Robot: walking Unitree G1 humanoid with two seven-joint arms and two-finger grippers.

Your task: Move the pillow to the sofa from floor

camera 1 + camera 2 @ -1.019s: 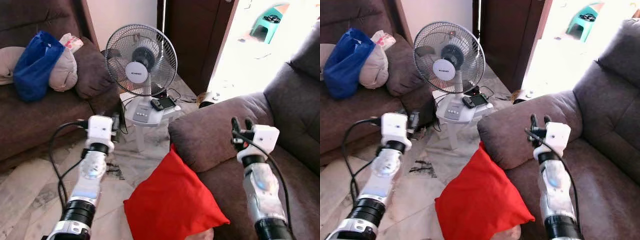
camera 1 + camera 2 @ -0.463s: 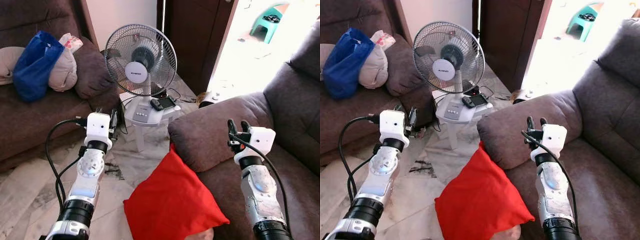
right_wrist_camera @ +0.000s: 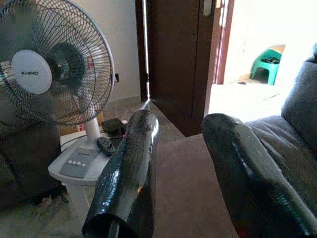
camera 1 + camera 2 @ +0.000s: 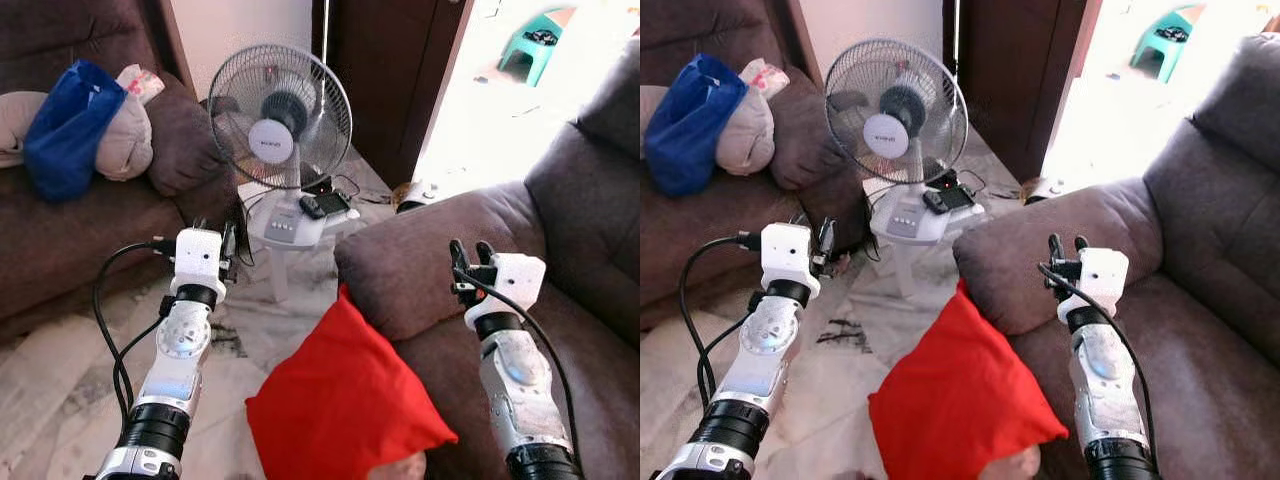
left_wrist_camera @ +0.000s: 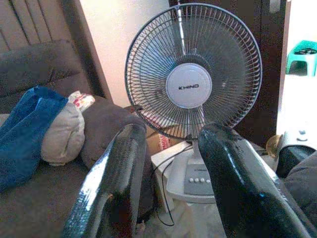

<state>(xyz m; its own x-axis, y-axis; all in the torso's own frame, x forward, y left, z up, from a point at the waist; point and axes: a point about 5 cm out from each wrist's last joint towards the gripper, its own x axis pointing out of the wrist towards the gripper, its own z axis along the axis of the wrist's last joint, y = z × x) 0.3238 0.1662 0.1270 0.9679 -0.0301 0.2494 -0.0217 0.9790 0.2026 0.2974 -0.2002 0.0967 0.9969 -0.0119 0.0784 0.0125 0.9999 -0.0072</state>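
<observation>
— Where is the red pillow (image 4: 345, 410) found?
— Propped against the sofa (image 4: 420, 265), below and between both end effectors.
— Their state?
— Left end effector (image 4: 227, 243) and right end effector (image 4: 468, 257) are held open, empty.

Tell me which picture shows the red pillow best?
The left eye view shows the red pillow best: nearly all of it, leaning against the sofa. The right eye view shows much the same. The right wrist view catches just a red sliver at its edge.
</observation>
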